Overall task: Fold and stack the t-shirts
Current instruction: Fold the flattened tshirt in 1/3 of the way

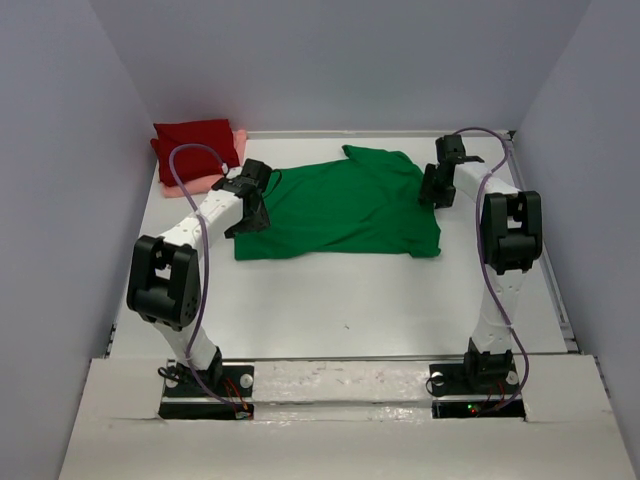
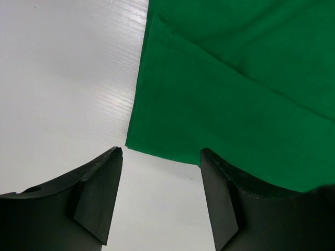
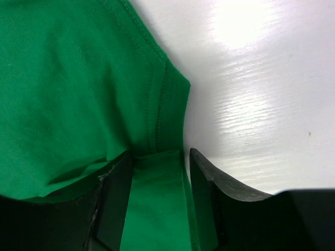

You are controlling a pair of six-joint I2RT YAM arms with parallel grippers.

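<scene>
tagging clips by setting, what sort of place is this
Likely a robot lab cell, not a home: a white table walled in by grey panels, with two arms bolted to its near edge.

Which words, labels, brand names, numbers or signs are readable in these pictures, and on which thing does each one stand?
None: no text can be read in any view.
The bright green cloth t-shirt, the folded dark red t-shirt, the salmon pink t-shirt under it and the white table show no print, label or number.
</scene>
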